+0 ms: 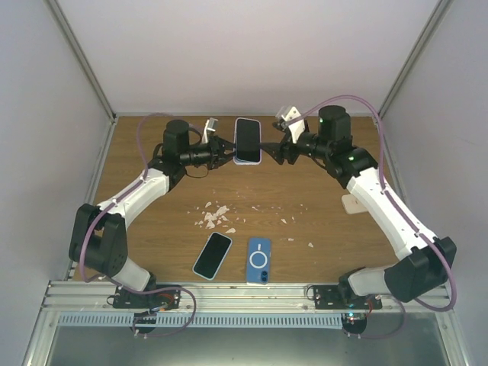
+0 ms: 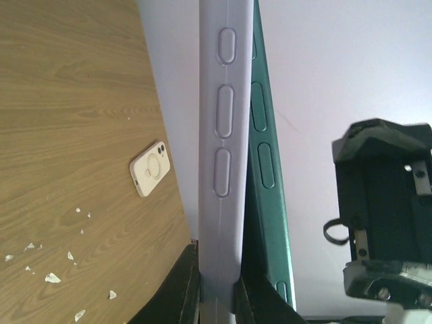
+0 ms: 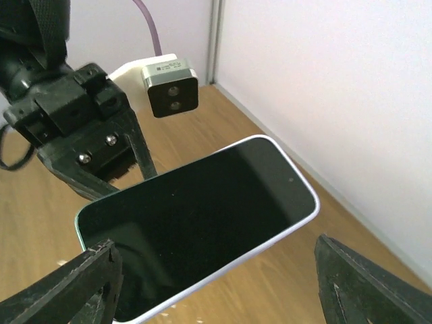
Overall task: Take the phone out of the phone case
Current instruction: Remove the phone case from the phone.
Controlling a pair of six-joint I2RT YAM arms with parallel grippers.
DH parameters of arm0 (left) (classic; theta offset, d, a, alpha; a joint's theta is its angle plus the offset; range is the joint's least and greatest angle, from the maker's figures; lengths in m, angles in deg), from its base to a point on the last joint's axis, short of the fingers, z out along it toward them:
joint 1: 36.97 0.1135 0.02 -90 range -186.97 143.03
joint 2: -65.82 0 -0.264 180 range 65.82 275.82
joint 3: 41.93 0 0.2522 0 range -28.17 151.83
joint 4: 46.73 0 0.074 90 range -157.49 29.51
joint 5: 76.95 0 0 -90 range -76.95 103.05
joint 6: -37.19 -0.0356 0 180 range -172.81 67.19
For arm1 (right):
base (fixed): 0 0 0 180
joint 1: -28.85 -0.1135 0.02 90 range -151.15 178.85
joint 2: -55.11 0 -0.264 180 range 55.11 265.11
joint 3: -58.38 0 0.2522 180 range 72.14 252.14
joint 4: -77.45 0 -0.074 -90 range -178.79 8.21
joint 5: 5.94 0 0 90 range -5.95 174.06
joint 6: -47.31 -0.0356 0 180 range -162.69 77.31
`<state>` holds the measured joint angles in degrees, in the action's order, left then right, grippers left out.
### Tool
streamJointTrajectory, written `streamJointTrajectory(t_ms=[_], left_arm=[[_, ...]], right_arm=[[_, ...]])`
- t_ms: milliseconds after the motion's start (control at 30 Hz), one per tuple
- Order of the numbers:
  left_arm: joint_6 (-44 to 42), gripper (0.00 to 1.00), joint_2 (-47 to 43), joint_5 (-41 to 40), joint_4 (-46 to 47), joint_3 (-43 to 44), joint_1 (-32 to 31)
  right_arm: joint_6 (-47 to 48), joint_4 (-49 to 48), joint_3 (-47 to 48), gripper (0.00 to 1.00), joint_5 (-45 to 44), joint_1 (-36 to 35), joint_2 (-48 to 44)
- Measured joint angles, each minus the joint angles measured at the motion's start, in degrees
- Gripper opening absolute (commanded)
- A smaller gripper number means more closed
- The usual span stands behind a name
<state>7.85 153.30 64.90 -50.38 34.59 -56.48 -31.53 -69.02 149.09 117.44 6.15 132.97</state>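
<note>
Wood-grain tabletop, white walls on three sides, and the work is up at the far middle, raised off the surface. My left gripper [image 1: 223,149] is pinched tight on the phone case [image 2: 221,135], the lilac one, gripped by its edge so the side with the moulded buttons faces that wrist camera. The phone [image 3: 202,223] sits in the case with its dark screen towards my right arm. In the left wrist view a green edge with its own buttons lies just beside the lilac wall and seems to stand off from it near the fingers. From that I judge the phone is partly prised out but not free. I can't tell how much of the rim grips it.

The right gripper [image 1: 279,147] has its jaws wide apart with nothing in them, one finger on each side of the phone, near it but apparently not touching.

To do this step well I'd close the right jaws on the phone's own body only, at the loosened edge, without catching the lilac lip. Then I'd peel at a slant away from the case instead of pulling straight, with the left clamped firm. A drop is the risk at this height. Another phone [image 1: 212,255], a blue case [image 1: 259,261], white scraps [image 1: 215,215] and a cream case [image 1: 352,204] lie on the table; none need touching.
</note>
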Motion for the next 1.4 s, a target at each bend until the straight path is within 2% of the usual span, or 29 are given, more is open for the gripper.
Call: streamJointTrajectory(t_ms=[233, 833, 1100, 1400], left_arm=[[4.4, 0.00, 1.0, -0.8, -0.7, -0.2, 1.2], [9.9, 0.00, 2.5, -1.0, -0.5, -2.3, 2.3], [10.3, 0.00, 2.7, -1.0, -0.4, -2.3, 2.3], [10.8, 0.00, 3.0, -2.3, -0.4, -2.3, 2.4]], right_arm=[[8.7, 0.3, 0.0, 0.75, -11.9, -6.4, 0.3], [18.8, -3.9, -1.7, 0.63, -31.3, -21.5, 5.2], [22.1, -7.1, -4.4, 0.57, -38.8, -23.5, 6.4], [25.0, -10.8, -5.9, 0.53, -42.6, -24.1, 6.9]])
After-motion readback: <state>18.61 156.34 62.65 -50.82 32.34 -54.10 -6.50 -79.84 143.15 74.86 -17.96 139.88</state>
